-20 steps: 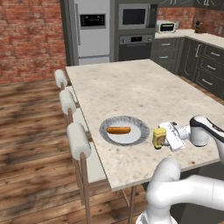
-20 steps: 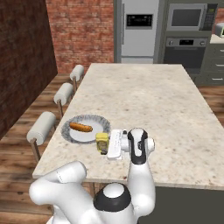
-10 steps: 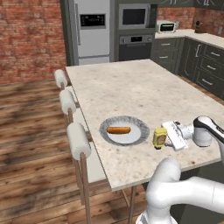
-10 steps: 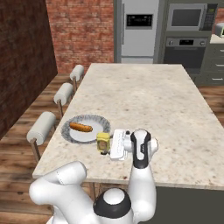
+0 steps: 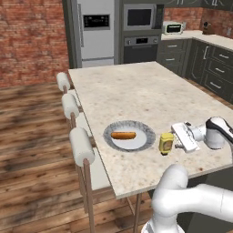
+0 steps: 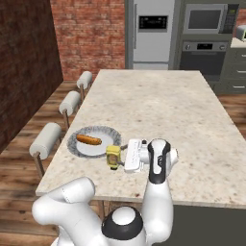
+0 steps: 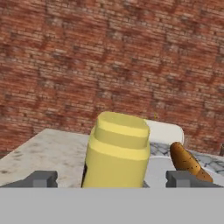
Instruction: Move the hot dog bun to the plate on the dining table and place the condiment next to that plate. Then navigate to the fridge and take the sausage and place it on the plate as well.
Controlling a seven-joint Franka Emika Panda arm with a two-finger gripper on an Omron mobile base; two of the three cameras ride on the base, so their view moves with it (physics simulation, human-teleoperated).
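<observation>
The hot dog bun (image 5: 123,135) (image 6: 88,140) (image 7: 187,161) lies on the plate (image 5: 109,136) (image 6: 74,145), near the front left of the dining table (image 5: 136,91) (image 6: 158,105). The yellow condiment (image 5: 166,143) (image 6: 113,156) (image 7: 117,151) stands upright on the table just right of the plate. My gripper (image 5: 175,139) (image 6: 123,157) (image 7: 113,178) is level with the bottle on its right side. It is open, with a fingertip on each side of the bottle and a gap to both. The fridge (image 5: 95,32) (image 6: 151,31) stands shut beyond the table's far end. The sausage is out of view.
Three white-cushioned stools (image 5: 82,145) (image 6: 48,139) line the table's left side. An oven and microwave (image 5: 140,32) (image 6: 205,33) stand right of the fridge, and dark cabinets (image 5: 209,68) run along the right. A brick wall (image 7: 109,57) is behind the stools.
My jaws have opened wide and let go of the condiment, which stays standing beside the plate. The arm has drawn back to the right, away from the bottle.
</observation>
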